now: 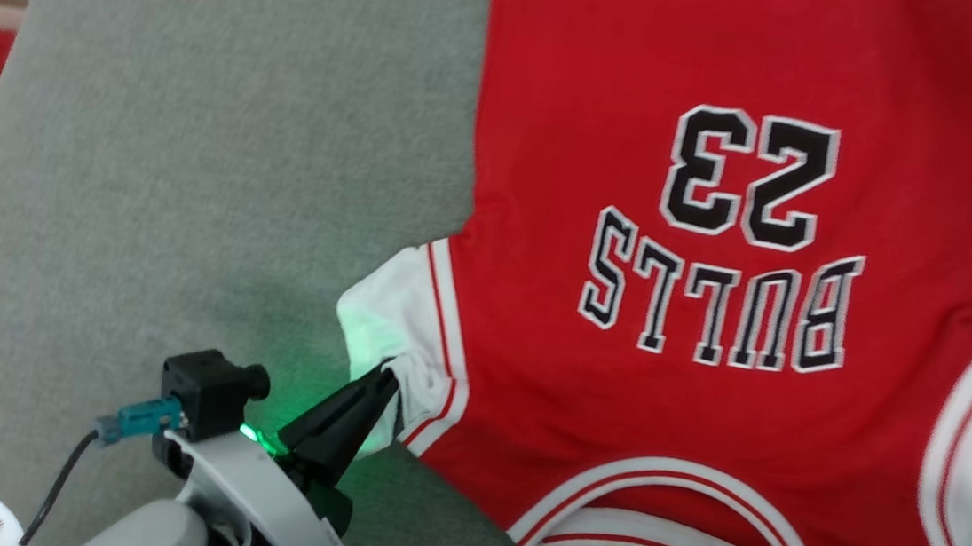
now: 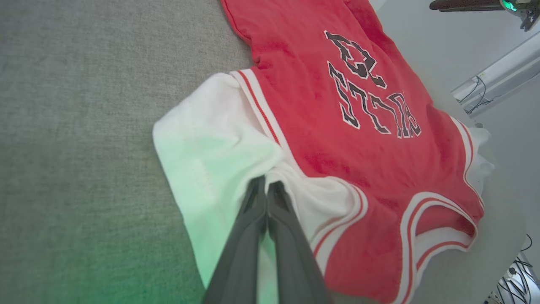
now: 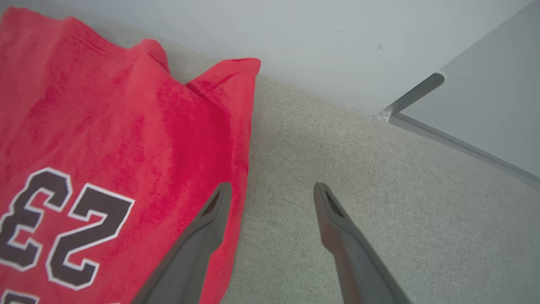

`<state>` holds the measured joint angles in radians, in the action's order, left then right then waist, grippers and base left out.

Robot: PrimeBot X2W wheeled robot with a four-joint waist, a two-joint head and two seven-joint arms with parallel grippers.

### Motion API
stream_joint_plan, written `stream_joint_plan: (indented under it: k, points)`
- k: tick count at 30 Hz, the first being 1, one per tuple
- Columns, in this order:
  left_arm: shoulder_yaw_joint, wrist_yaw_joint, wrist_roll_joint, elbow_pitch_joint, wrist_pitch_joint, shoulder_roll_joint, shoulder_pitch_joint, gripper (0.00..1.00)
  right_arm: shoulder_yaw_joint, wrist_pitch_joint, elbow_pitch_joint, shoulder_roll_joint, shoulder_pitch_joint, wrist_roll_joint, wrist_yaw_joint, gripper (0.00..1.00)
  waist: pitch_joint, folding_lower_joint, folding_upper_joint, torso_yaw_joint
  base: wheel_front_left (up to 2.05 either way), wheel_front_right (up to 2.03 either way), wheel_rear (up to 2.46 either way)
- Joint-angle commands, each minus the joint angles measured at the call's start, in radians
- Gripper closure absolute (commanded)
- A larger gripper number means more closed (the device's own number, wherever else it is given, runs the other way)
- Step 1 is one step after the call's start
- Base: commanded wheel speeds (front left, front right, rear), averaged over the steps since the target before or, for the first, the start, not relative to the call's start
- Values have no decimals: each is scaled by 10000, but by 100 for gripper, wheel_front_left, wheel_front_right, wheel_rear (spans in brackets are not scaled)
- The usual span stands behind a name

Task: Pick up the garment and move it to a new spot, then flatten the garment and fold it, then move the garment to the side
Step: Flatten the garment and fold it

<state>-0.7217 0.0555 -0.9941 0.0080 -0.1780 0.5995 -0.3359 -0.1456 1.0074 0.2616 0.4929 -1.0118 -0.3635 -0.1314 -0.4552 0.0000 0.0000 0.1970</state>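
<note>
The garment (image 1: 574,94) lies spread on the grey padded tabletop (image 1: 195,147), lettering up and neckline toward the robot, mostly flat but not quite. In the right wrist view its far hem corner (image 3: 228,80) is rucked into a small peak, and the white side panel (image 1: 384,317) on the robot's left is gathered into creases. That is where the left gripper (image 1: 385,381) has it: the fingers are pressed together and pinch a fold of the white cloth just beside the striped armhole trim. The right gripper (image 3: 271,188) stands spread with nothing between its fingers, one finger over the red edge, the other over bare table. What worries me is that lopsided hold. A pull from the left side alone would likely drag the jersey askew and bunch the panel further rather than smooth it. The pinch also looks thin, so the cloth could slide out partway. The opposite white panel (image 2: 481,147) seems to sit close to the table's edge, so a shove that way might tip it over. If the peaked hem corner isn't laid down first, any fold would set crooked.
</note>
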Motion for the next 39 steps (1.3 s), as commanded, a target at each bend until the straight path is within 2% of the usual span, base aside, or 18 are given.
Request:
stream_joint_plan:
  k: [1, 8, 17, 18, 19, 20, 21, 32, 39]
  points:
    - [-19, 81, 102, -65, -72, -64, -193, 100, -168, 203, 386, 52, -543, 165, 15, 0, -848, 0, 0, 817, 0, 0, 0]
    - [-260, 321, 349, -52, -149, -356, -599, 100, -364, 821, 2741, -83, -2530, 1035, 15, 0, -1589, 0, 0, 1467, 0, 0, 0]
    - [-429, 485, 371, 517, -266, -662, -976, 100, -654, 334, 4617, -662, -3054, 1784, 14, 0, -2149, 0, 0, 1646, 0, 0, 0]
    - [-456, 500, 365, 581, -268, -687, -1015, 100, -732, 321, 4796, -708, -3047, 1807, 9, 13, -2169, 0, 0, 1646, 0, 0, 0]
    - [-469, 515, 360, 634, -276, -696, -1048, 100, -831, 365, 4988, -772, -3021, 1829, 6, 56, -2185, 0, 0, 1639, 0, 0, 0]
    - [-472, 524, 346, 685, -277, -697, -1072, 100, -926, 426, 5130, -824, -3003, 1798, 4, 84, -2196, 0, 0, 1629, 0, 0, 0]
    - [-481, 523, 334, 748, -290, -690, -1101, 100, -941, 454, 5269, -842, -3025, 1756, 4, 100, -2200, 0, 0, 1616, 0, 0, 0]
    - [-311, 573, 247, 983, -537, -619, -1129, 100, -585, -592, 5808, -715, -3178, 1239, 9, 100, -1434, 0, 0, 1151, 0, 0, 0]
    - [-145, 549, 105, 848, -614, -441, -1014, 100, -1136, -941, 5086, -119, -2190, 82, 15, 100, -575, 0, 0, 587, 0, 0, 0]
